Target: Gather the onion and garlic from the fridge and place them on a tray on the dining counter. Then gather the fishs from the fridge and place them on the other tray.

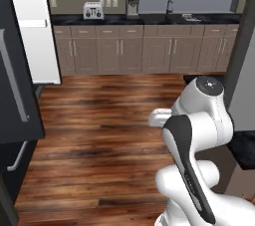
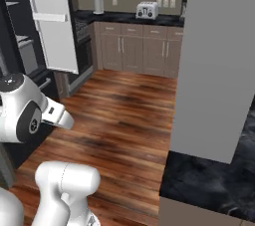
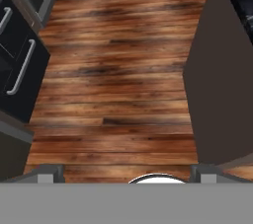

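Note:
My gripper is open and points down at bare wooden floor, with nothing between its fingertips. The fridge stands at the left, a black door with a grey bar handle, and its pale open door swings out into the room. Its two handled drawers lie at the left of the hand view. At the right, the dining counter shows a bare black marble corner under its grey pillar. The onion, garlic, fishs and trays are out of view.
A dark counter on beige cabinets runs along the back wall with a toaster, a coffee machine and a sink tap. Open wooden floor lies between the fridge and the pillar.

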### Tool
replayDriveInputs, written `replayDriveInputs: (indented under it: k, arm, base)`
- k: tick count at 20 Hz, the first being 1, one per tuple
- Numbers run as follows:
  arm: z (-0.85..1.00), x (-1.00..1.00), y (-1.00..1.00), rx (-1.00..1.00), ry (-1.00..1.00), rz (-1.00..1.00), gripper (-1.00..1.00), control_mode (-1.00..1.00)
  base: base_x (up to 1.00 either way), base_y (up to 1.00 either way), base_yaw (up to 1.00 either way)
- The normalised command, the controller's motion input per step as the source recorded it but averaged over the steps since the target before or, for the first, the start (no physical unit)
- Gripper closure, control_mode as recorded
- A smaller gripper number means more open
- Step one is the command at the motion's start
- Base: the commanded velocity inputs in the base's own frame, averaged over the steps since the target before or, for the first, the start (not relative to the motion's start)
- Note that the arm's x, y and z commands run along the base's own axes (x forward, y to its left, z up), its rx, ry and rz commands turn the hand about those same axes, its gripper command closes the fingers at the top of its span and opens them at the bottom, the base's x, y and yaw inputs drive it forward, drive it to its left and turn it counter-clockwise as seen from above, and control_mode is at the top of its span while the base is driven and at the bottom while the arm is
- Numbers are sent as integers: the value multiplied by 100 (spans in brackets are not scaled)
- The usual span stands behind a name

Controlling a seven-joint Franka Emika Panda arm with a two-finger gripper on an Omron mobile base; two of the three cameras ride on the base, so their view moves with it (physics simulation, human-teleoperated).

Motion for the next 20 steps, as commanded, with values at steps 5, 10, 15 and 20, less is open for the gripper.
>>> replayDriveInputs:
  k: [5, 10, 15, 20]
  arm:
    - [0, 0, 0, 0, 0, 0, -100, 100]
    - [0, 0, 0, 0, 0, 0, -100, 100]
    - [0, 0, 0, 0, 0, 0, -100, 100]
    - [0, 0, 0, 0, 0, 0, -100, 100]
  base:
    - [50, 31, 1]
    - [74, 0, 14]
    - [75, 0, 24]
    - [75, 0, 31]
